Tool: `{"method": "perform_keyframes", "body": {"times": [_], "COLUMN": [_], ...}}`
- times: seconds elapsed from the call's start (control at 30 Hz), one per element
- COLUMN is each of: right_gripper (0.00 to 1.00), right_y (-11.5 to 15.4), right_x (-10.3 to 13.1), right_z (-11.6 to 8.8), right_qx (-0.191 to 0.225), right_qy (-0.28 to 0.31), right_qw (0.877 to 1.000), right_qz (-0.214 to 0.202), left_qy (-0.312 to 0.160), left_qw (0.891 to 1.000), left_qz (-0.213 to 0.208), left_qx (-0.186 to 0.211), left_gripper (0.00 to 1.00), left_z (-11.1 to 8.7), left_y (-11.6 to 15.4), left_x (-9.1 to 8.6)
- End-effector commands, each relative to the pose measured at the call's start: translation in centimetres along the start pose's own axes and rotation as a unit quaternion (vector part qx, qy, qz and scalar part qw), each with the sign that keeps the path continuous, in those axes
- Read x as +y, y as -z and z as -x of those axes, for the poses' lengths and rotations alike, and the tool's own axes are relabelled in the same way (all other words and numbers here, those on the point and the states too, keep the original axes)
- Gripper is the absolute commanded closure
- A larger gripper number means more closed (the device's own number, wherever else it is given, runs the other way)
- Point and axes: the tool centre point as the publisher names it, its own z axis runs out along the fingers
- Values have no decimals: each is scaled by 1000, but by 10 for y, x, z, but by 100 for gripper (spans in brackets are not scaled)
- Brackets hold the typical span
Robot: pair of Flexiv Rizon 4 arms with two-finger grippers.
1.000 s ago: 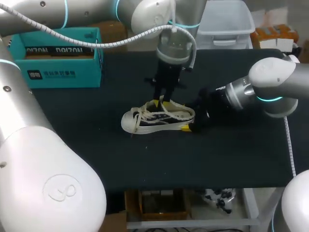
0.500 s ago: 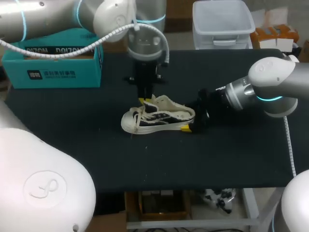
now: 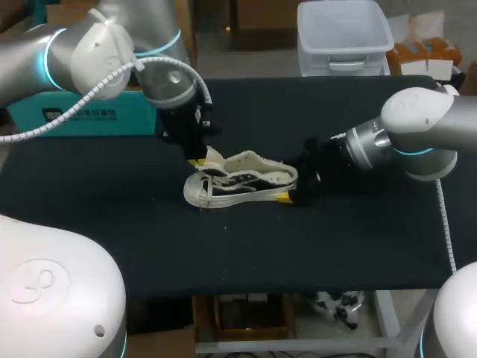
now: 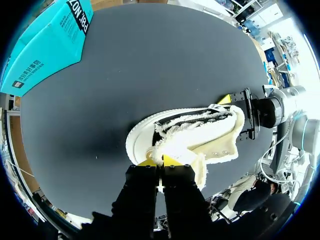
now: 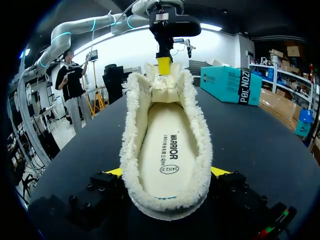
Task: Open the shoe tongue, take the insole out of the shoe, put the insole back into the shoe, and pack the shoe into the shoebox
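left gripper pinches tongue fwd to bare insole; right gripper clamps shoe heel so it won't slide.

My left arm and right arm were rounded silver-grey shells, with a glowing cyan ring at the joints. A white coiled cable ran along the left one (like a telephone cord). My left hand and right hand were black and boxy, with yellow tips.
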Motion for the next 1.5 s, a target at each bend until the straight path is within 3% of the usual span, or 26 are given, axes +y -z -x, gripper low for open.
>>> {"method": "perform_keyframes", "body": {"times": [0.03, 0.23, 0.4, 0.43, 0.47, 0.5, 0.53, 0.67, 0.73, 0.77, 0.8, 0.83, 0.87, 0.93, 1.0, 1.1, 1.13, 1.17, 1.2, 1.5], "right_gripper": [100, 100, 100, 100, 100, 100, 100, 100, 100, 100, 100, 100, 100, 100, 100, 100, 100, 100, 100, 100], "right_y": [2, 2, 2, 2, 2, 2, 2, 2, 2, 2, 2, 2, 2, 2, 2, 2, 2, 2, 2, 2], "right_x": [-7, -7, -7, -7, -7, -7, -7, -7, -7, -7, -7, -7, -7, -7, -7, -7, -7, -7, -7, -7], "right_z": [-1, -1, -1, -1, -1, -1, -1, -1, -1, -1, -1, -1, -1, -1, -1, -1, -1, -1, -1, -1], "right_qx": [-2, -2, -2, -2, -2, -2, -2, -2, -2, -2, -2, -2, -2, -2, -2, -2, -2, -2, -2, -2], "right_qy": [0, 0, 0, 0, 0, 0, 0, 0, 0, 0, 0, 0, 0, 0, 0, 0, 0, 0, 0, 0], "right_qw": [1000, 1000, 1000, 1000, 1000, 1000, 1000, 1000, 1000, 1000, 1000, 1000, 1000, 1000, 1000, 1000, 1000, 1000, 1000, 1000], "right_qz": [0, 0, 0, 0, 0, 0, 0, 0, 0, 0, 0, 0, 0, 0, 0, 0, 0, 0, 0, 0], "left_qy": [-10, -47, -113, -129, -145, -160, -177, -234, -278, -292, -317, -331, -349, -398, -475, -587, -633, -666, -667, -667], "left_qw": [993, 990, 981, 979, 976, 973, 971, 960, 948, 945, 937, 932, 927, 909, 874, 805, 769, 741, 741, 741], "left_qz": [24, 47, 71, 71, 75, 78, 76, 61, 55, 45, 44, 37, 31, 26, 26, 53, 71, 84, 78, 78], "left_qx": [117, 127, 143, 143, 144, 146, 141, 137, 142, 138, 142, 141, 135, 120, 102, 68, 49, 14, -25, -25], "left_gripper": [100, 100, 100, 93, 69, 22, 0, 0, 0, 7, 32, 85, 100, 100, 100, 100, 100, 100, 100, 100], "left_z": [27, 17, -2, -7, -12, -16, -21, -41, -50, -56, -61, -66, -72, -83, -92, -101, -104, -105, -105, -105], "left_y": [-4, -8, -5, -3, 0, 4, 8, 33, 48, 54, 61, 67, 73, 82, 87, 87, 86, 83, 81, 81], "left_x": [-9, -14, -12, -10, -9, -7, -5, 3, 7, 10, 13, 16, 19, 23, 28, 33, 33, 34, 34, 34]}}
